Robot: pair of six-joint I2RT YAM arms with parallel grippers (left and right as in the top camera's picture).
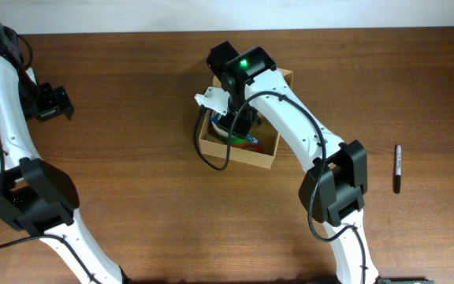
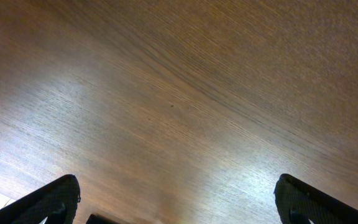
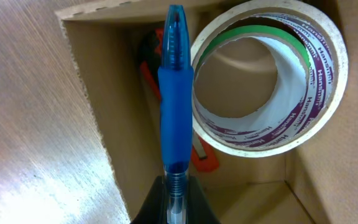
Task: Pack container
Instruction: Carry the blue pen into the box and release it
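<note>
Pen (image 3: 175, 93) we pinch in the right tool (image 3: 175, 198) lies level over the box (image 3: 114, 106) just beneath, beside the tape (image 3: 328, 81).

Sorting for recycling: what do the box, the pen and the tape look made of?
Box: matte brown cardboard, ragged fibrous edge. Pen: glossy translucent blue plastic, with an opaque, maybe rubbery, grip sleeve. Tape: shiny printed film, probably plastic.
</note>
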